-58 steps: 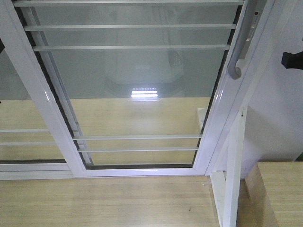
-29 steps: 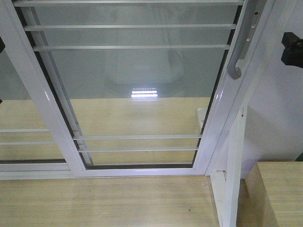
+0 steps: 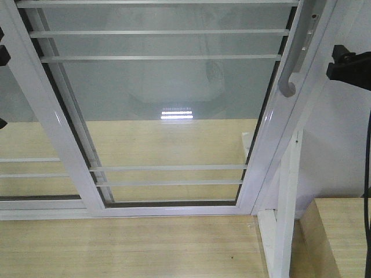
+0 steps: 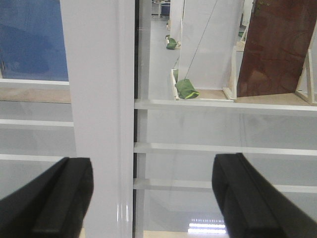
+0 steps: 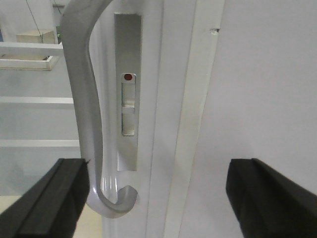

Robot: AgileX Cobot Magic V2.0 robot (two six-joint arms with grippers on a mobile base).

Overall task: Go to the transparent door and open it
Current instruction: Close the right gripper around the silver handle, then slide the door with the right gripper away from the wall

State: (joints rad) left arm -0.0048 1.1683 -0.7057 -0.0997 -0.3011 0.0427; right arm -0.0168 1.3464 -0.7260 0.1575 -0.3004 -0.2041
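The left gripper (image 4: 152, 196) gapes wide and holds nothing. Its two black fingers (image 4: 49, 201) sit at 7 and 5 o'clock, their bases cut off by the lower edge. A white stile (image 4: 96, 99) rises beyond the gap. In the front view only dark slivers of this gripper show, at 9 o'clock.

The door (image 3: 162, 116) fills the middle of the front view, with five thin bars across it: three high and two low. Its one handle (image 3: 288, 72) hangs at 1 o'clock, the top out of frame.

The right gripper (image 5: 157, 196) is also spread wide and empty. Its two fingers are cut off at 7 and 5 o'clock. The handle's hooked end lies just beside the left finger; whether they touch I cannot tell. One lock plate (image 5: 128, 114) carries one red dot. One cable (image 3: 366, 174) drops at 3 o'clock.
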